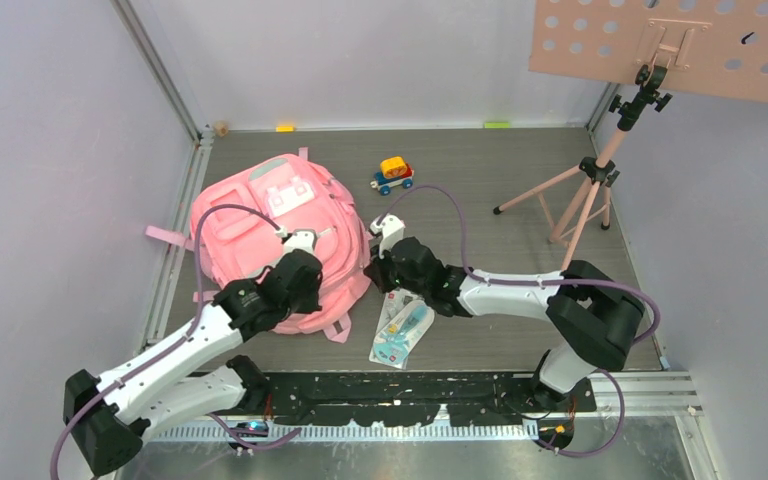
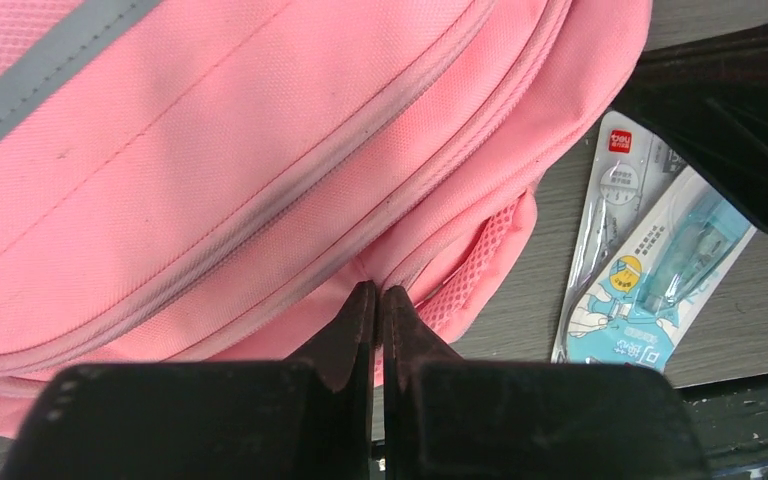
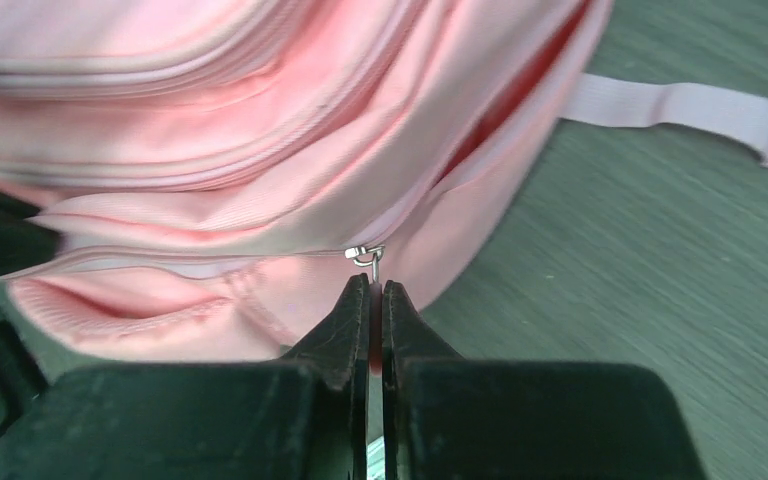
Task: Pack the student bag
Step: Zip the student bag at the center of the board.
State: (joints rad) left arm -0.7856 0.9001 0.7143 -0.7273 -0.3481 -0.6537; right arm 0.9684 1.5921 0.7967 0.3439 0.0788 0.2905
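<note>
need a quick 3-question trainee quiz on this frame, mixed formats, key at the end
1. True or false: the toy car is packed inside the student bag.
2. The right gripper is shut on: A) the zipper pull, B) the toy car, C) nothing.
3. What is the left gripper pinching?

Key:
1. False. The toy car stands on the table, beside the bag.
2. A.
3. The student bag's pink fabric, at a zipper seam.
</note>
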